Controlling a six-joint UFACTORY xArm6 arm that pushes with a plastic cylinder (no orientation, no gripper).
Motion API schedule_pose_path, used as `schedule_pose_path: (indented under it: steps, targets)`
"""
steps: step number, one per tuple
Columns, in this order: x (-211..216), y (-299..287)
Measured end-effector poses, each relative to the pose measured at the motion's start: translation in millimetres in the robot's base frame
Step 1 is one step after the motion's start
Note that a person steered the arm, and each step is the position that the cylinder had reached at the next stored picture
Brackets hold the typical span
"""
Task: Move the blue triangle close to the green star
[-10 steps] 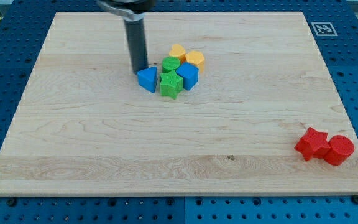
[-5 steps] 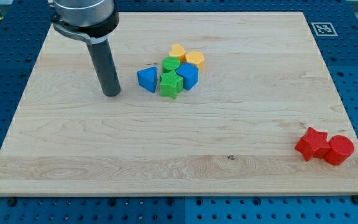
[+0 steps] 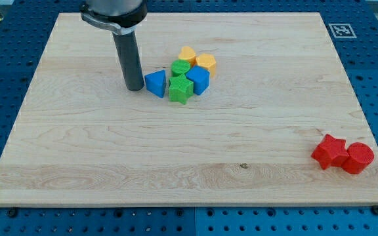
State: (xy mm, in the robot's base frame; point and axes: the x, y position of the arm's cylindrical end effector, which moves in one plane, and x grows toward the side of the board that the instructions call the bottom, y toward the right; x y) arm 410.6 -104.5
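The blue triangle (image 3: 155, 84) lies on the wooden board (image 3: 176, 151), just left of the green star (image 3: 180, 89), touching or nearly touching it. My tip (image 3: 134, 88) stands just to the left of the blue triangle, very close to its left edge; contact cannot be told. Behind the star sit a green round block (image 3: 180, 68), a blue block (image 3: 198, 80) and two yellow blocks (image 3: 188, 54), (image 3: 206, 63), all bunched in one cluster.
A red star (image 3: 329, 151) and a red cylinder (image 3: 357, 158) lie together near the board's lower right edge. A black-and-white marker tag (image 3: 340, 30) is at the upper right, off the board.
My tip swung from above the blue triangle out to the left and down, then came back right to the triangle's left side. The blocks have not visibly moved.
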Motion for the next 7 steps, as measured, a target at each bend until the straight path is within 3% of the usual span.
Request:
schedule_pose_path:
  steps: [7]
  targets:
    - [70.1, -0.1]
